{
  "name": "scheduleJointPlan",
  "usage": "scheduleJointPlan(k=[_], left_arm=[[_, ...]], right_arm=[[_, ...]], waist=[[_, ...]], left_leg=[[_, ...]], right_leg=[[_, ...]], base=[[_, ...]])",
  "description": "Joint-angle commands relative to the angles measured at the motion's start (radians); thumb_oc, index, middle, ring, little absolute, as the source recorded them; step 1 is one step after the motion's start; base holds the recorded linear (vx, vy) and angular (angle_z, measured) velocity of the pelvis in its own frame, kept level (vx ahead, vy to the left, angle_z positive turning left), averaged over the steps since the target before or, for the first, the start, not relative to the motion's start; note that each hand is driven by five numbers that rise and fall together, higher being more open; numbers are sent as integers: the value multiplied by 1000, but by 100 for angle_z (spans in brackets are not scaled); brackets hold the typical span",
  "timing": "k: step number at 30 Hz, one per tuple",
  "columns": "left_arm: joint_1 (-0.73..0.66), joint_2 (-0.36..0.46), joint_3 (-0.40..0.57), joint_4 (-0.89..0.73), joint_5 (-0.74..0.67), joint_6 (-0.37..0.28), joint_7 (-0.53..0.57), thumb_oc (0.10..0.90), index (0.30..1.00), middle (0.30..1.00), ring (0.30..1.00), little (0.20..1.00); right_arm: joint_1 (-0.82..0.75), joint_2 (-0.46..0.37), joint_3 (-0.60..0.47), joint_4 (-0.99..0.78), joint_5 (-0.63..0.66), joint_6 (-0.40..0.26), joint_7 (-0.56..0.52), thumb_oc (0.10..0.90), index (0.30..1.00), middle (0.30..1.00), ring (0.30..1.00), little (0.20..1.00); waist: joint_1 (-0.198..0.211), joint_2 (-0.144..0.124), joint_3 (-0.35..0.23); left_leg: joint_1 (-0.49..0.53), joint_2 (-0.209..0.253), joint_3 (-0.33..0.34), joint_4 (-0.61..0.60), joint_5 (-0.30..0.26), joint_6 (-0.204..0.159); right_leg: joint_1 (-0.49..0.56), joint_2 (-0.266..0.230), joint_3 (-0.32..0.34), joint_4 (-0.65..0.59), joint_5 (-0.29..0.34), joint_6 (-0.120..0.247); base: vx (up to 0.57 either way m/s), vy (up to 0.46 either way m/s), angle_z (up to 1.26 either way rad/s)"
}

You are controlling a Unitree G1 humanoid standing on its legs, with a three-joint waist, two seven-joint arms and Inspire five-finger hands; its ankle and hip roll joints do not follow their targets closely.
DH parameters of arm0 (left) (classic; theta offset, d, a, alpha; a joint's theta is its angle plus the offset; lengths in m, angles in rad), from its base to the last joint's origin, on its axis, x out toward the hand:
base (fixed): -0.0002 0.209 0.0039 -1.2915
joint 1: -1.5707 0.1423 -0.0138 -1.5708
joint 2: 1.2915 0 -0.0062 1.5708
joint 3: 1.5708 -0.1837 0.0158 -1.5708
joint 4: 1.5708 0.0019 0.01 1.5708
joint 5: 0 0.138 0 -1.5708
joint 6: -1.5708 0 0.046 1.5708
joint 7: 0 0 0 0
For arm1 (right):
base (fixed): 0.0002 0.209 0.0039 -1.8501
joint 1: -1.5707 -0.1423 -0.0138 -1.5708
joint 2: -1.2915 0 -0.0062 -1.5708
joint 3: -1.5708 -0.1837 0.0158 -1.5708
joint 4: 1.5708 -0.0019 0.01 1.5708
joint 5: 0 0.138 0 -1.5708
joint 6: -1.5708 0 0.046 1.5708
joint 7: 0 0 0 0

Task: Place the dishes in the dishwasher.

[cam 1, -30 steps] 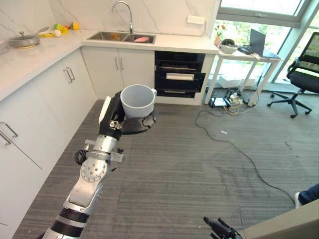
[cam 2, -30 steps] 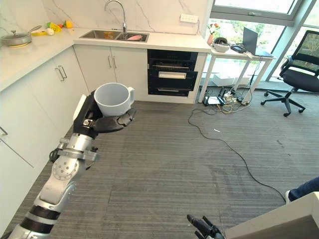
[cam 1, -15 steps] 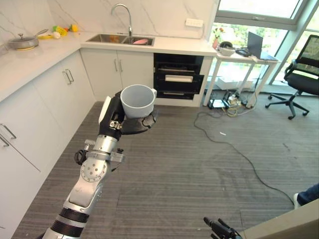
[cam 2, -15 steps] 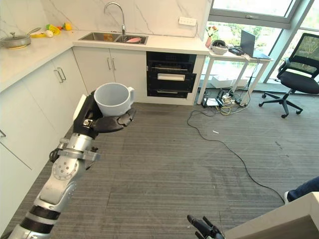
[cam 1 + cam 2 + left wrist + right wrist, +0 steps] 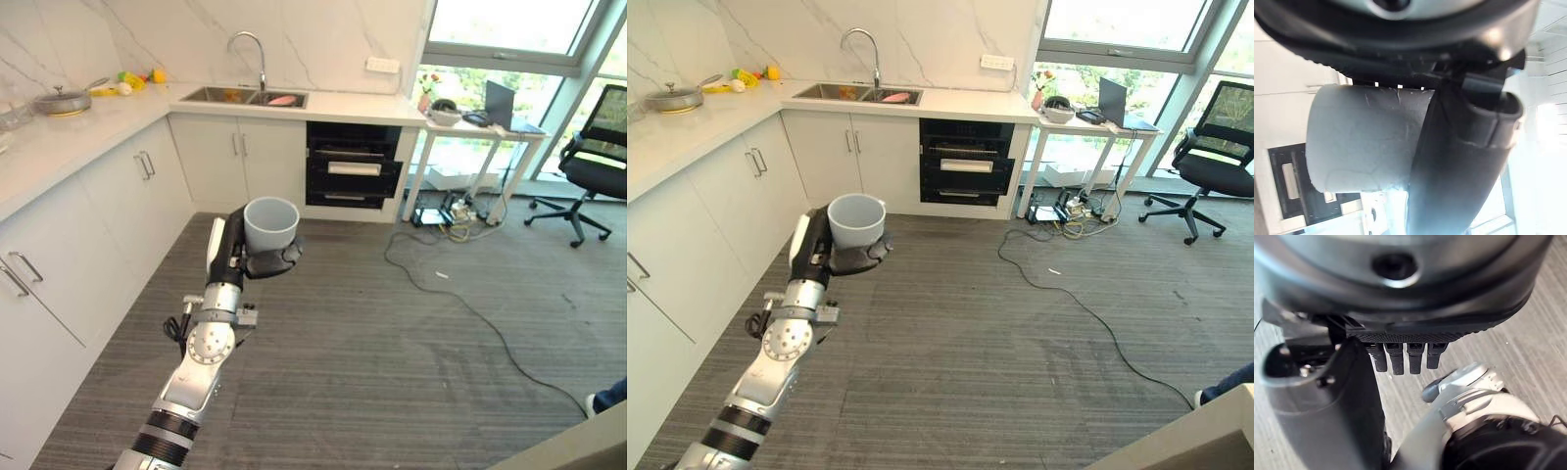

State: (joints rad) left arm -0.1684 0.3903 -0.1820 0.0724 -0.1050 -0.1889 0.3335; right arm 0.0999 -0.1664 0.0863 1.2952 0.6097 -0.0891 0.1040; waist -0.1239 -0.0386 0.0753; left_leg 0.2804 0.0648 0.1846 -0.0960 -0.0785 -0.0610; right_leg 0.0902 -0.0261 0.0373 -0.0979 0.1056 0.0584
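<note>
progress: honestly early days. One mug [image 5: 270, 222] is in hand and nothing looks loaded yet, so I'd guess the whole carry, open and place part is left.

left hand [image 5: 257, 262]: curled round the mug from below and behind, thumb wrapped across its side in the left wrist view. Mug sits upright, mouth up, held out over the grey carpet [image 5: 392, 343].

right hand [image 5: 1400, 355]: hanging idle, fingers look fairly straight and relaxed, holding nothing as far as I can see.

mug contents: looks empty, just pale inside.

dishwasher: my guess is it's the dark built-in unit [image 5: 354, 164] under the counter, right of the sink cabinets. It's well apart from the mug, across the room. Can't tell if it's shut or what's inside.

sink [image 5: 245, 97]: something pinkish sits in the right basin, maybe another dish; too small to be sure.

counter [image 5: 59, 132]: a lidded pot [image 5: 62, 99] far back on the left, with some yellow bits just beside it.
</note>
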Motion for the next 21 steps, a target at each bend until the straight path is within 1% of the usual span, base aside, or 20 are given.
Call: scheduleJointPlan(k=[1, 5, 8, 12, 13, 14, 15, 16, 17, 18, 19, 20, 21], left_arm=[[-127, 1, 46, -99, 62, -102, 39, 400, 300, 300, 300, 300], [-99, 6, 62, -109, 64, -104, 43, 400, 300, 300, 300, 300], [-85, 19, 81, -108, 80, -103, 71, 400, 300, 300, 300, 300], [-46, 26, 119, -98, 99, -105, 103, 400, 300, 300, 300, 300], [-34, 30, 130, -102, 101, -108, 105, 400, 300, 300, 300, 300], [-25, 33, 140, -101, 94, -111, 111, 400, 300, 300, 300, 300], [-19, 37, 147, -103, 89, -117, 115, 400, 300, 300, 300, 300], [-6, 39, 159, -107, 85, -120, 120, 400, 300, 300, 300, 300], [4, 41, 169, -106, 89, -120, 123, 400, 300, 300, 300, 300], [11, 38, 172, -106, 88, -123, 118, 400, 300, 300, 300, 300], [11, 38, 173, -106, 88, -123, 118, 400, 300, 300, 300, 300], [29, 37, 176, -110, 77, -128, 108, 400, 300, 300, 300, 300], [38, 33, 171, -114, 66, -130, 99, 400, 300, 300, 300, 300]], right_arm=[[-19, -42, 49, 26, -72, -36, 0, 800, 900, 900, 900, 900], [-38, -56, 73, 10, -124, -44, -20, 800, 900, 900, 900, 900], [-57, -62, 95, -17, -164, -58, -39, 800, 900, 900, 900, 900], [-68, -75, 144, -59, -253, -75, -67, 800, 900, 900, 900, 900], [-66, -77, 145, -73, -252, -81, -67, 800, 900, 900, 900, 900], [-70, -84, 137, -95, -241, -89, -67, 800, 900, 900, 900, 900], [-72, -92, 129, -104, -235, -95, -69, 800, 900, 900, 900, 900], [-71, -101, 126, -124, -238, -100, -69, 800, 900, 900, 900, 900], [-71, -113, 130, -146, -254, -108, -69, 800, 900, 900, 900, 900], [-72, -124, 134, -158, -266, -112, -70, 800, 900, 900, 900, 900], [-72, -124, 134, -158, -266, -112, -70, 800, 900, 900, 900, 900], [-69, -139, 133, -174, -274, -111, -69, 800, 900, 900, 900, 900], [-65, -143, 129, -166, -282, -103, -72, 800, 900, 900, 900, 900]], waist=[[-16, -11, 10], [1, -14, 12], [16, -13, 19], [33, -11, 31], [37, -13, 38], [41, -19, 57], [44, -20, 74], [48, -23, 92], [60, -27, 114], [67, -32, 126], [66, -30, 126], [75, -40, 142], [82, -40, 151]], left_leg=[[-75, -82, -102, 9, -7, 48], [-84, -79, -123, 9, -2, 41], [-94, -72, -133, 9, 5, 32], [-94, -61, -150, 29, -1, 22], [-104, -60, -152, 62, -10, 19], [-135, -65, -150, 132, -27, 8], [-172, -70, -144, 213, -23, -12], [-218, -67, -133, 298, 1, -34], [-274, -67, -137, 405, 51, -63], [-310, -69, -135, 508, 65, -82], [-318, -66, -136, 522, 61, -83], [-356, -65, -118, 589, 86, -92], [-401, -52, -91, 600, 96, -96]], right_leg=[[-14, 59, -3, 109, -152, 19], [-6, 58, -13, 95, -156, 13], [-9, 57, -21, 96, -162, 9], [-6, 54, -39, 108, -177, 1], [-5, 52, -41, 113, -180, -2], [-9, 45, -42, 122, -182, -2], [-13, 39, -47, 132, -186, -4], [-13, 32, -52, 141, -192, -8], [-8, 26, -51, 147, -195, -12], [3, 19, -49, 148, -205, -17], [1, 21, -51, 148, -205, -17], [18, 7, -52, 147, -215, -25], [31, -2, -60, 142, -220, -26]], base=[[6, -33, -1], [13, -52, 4], [22, -67, 11], [63, -81, 23], [34, -109, 11], [-29, -98, 14], [-66, -91, 13], [-64, -81, 10], [24, -97, 14], [37, -78, 24], [82, -81, 21], [72, -49, 7], [204, -29, -5]])
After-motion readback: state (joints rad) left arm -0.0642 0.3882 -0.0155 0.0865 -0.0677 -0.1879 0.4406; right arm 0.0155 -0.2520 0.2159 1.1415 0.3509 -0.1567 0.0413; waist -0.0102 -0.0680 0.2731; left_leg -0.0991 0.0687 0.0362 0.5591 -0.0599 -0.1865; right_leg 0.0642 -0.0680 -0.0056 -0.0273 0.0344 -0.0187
